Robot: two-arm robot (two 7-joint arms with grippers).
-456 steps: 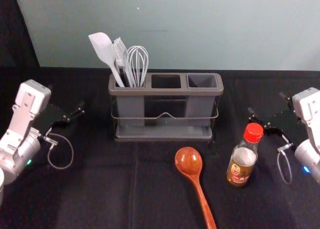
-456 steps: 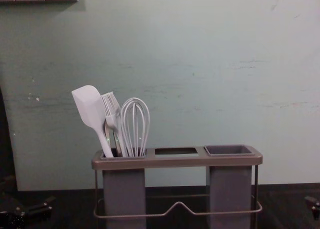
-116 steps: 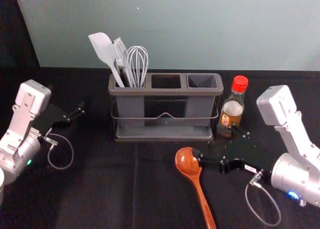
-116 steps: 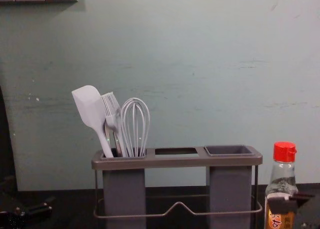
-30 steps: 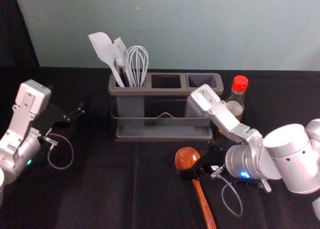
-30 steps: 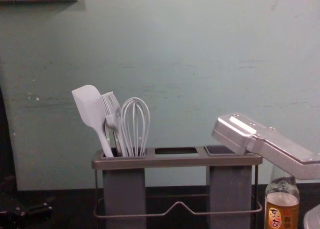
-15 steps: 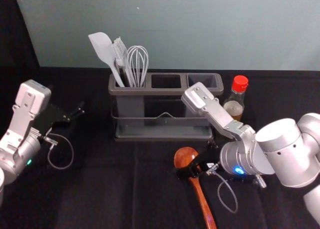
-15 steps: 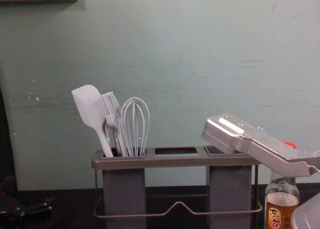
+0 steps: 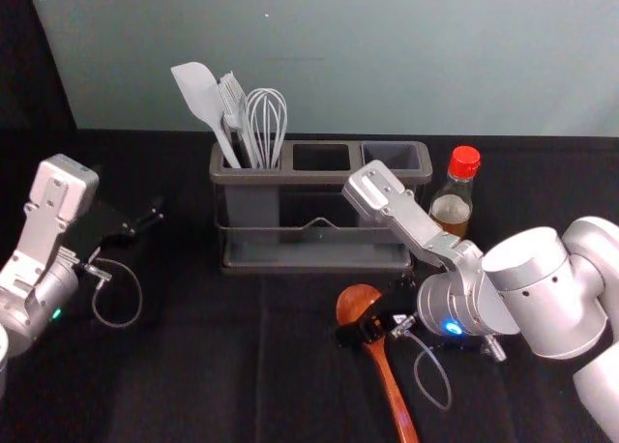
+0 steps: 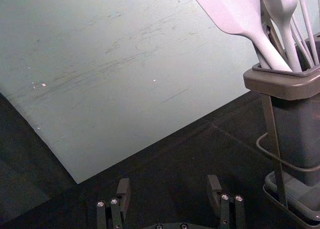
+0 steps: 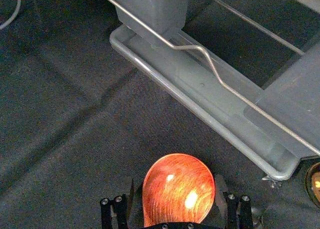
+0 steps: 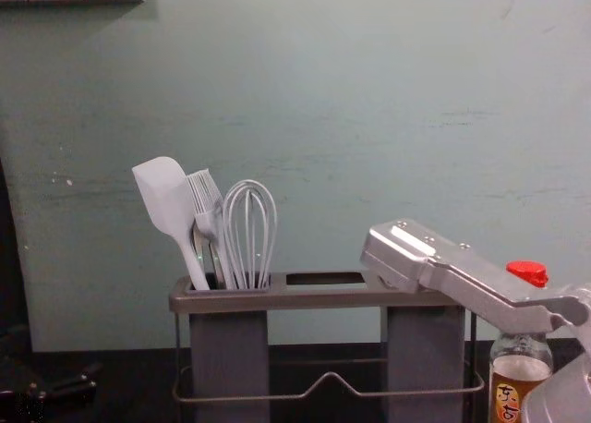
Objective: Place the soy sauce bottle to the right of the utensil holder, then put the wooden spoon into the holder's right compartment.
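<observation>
Reaching low over the tabletop [image 9: 193,385] with the right tool [image 9: 366,317], fingers spread on either side of the bowl of the wooden spoon [image 9: 395,395], lying with handle toward the near edge. Blocking part of the utensil holder [image 9: 320,177] and of the upright soy sauce bottle [image 9: 451,211] just to its right, in the chest view, with the right arm [image 9: 426,225]. Leaning in the left compartment [image 9: 253,206], with spatula [image 9: 200,95], brush [image 9: 232,93] and whisk [image 9: 266,109]. Parked by the left edge with the left tool [image 9: 129,190], also spread
</observation>
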